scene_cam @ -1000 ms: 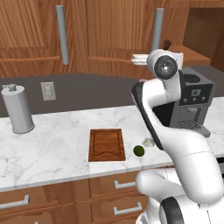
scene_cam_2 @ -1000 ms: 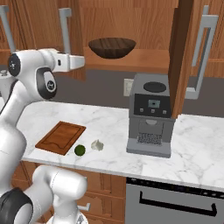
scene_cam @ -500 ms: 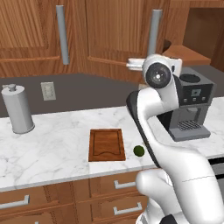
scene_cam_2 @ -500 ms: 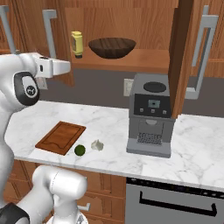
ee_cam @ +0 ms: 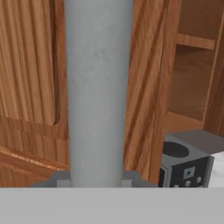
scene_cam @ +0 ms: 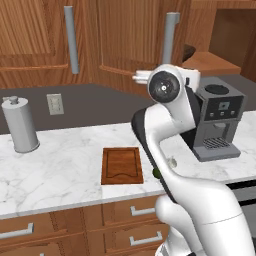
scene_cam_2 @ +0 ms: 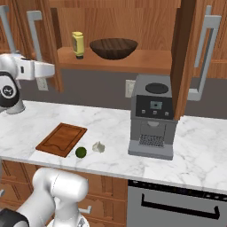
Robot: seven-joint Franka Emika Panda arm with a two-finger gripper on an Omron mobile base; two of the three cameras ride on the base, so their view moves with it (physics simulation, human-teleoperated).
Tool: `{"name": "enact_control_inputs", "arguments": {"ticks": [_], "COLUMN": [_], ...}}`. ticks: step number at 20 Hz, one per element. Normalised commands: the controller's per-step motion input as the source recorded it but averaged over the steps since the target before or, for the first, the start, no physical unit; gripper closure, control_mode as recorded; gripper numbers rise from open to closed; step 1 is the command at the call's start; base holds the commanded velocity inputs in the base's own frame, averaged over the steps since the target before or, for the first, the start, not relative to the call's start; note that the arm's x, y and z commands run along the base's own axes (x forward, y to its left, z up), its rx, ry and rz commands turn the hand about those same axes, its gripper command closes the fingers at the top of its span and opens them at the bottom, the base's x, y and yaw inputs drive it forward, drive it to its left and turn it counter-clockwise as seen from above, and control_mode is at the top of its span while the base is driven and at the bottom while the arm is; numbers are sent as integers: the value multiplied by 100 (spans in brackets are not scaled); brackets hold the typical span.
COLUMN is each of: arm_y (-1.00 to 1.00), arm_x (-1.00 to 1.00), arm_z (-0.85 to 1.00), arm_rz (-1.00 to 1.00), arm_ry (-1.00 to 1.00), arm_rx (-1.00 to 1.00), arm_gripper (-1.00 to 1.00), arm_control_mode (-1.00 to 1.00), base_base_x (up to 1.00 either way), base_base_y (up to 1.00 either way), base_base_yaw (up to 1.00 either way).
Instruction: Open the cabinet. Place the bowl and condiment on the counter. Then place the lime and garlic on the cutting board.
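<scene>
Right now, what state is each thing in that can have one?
cabinet: both doors swung open
gripper: shut on the left door's handle
bowl: upright on the cabinet shelf
condiment: upright on the shelf, left of the bowl
cutting board: bare
lime, garlic: on the counter, off the board

The white marble counter [scene_cam_2: 199,150] carries the cutting board [scene_cam_2: 61,139], the lime [scene_cam_2: 80,152], the garlic [scene_cam_2: 98,146], a coffee machine [scene_cam_2: 151,116] and a grey canister [scene_cam: 20,124]. The cabinet shelf [scene_cam_2: 146,62] bears the bowl [scene_cam_2: 113,48] and condiment [scene_cam_2: 78,44].
</scene>
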Motion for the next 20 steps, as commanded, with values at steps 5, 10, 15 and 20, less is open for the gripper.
{"name": "enact_control_inputs", "arguments": {"ticks": [5, 10, 15, 20], "arm_y": [14, 0, 0, -8], "arm_x": [-4, -35, -69, -67], "arm_z": [0, -1, 0, 0], "arm_rz": [-1, 2, 2, 1], "arm_ry": [7, -1, -8, -9], "arm_rx": [0, 1, 1, 7], "arm_gripper": [-100, -100, -100, -100], "arm_control_mode": [-100, -100, -100, -100], "base_base_x": [0, 0, 0, 0], "base_base_y": [0, 0, 0, 0], "base_base_yaw": [0, 0, 0, 0]}}
